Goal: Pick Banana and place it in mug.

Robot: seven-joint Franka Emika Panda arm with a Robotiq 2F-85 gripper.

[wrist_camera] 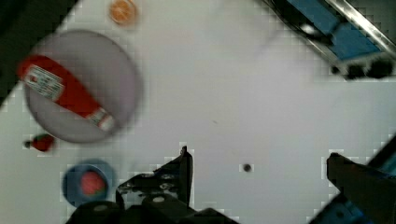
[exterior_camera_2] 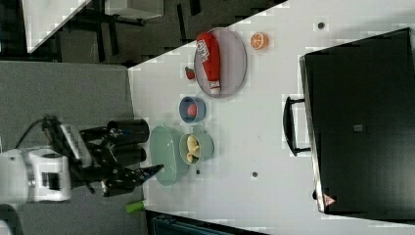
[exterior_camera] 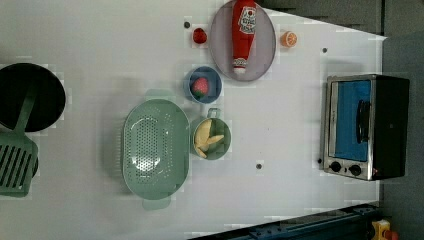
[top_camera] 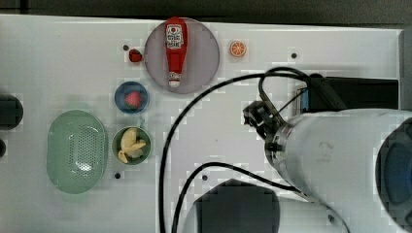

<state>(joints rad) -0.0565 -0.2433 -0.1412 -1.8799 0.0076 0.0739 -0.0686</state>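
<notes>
The pale-yellow banana bunch (top_camera: 130,144) lies inside the teal-green mug (top_camera: 115,145), which stands upright beside the perforated basket. The left view shows the banana (exterior_camera: 206,138) in the mug (exterior_camera: 227,140), and so does the right view, banana (exterior_camera_2: 192,149) and mug (exterior_camera_2: 206,146). My gripper (top_camera: 256,116) hangs well off to the top view's right of the mug, over bare table. In the wrist view the gripper (wrist_camera: 261,172) is open, its fingers (wrist_camera: 184,168) wide apart with nothing between them.
A pale-green oval basket (top_camera: 77,151) sits right by the mug. A blue bowl (top_camera: 119,97) holds a strawberry. A ketchup bottle (top_camera: 175,48) lies on a grey plate (top_camera: 204,53). An orange slice (top_camera: 237,48) and a toaster oven (exterior_camera: 365,125) are near. Black cables (top_camera: 167,145) cross the table.
</notes>
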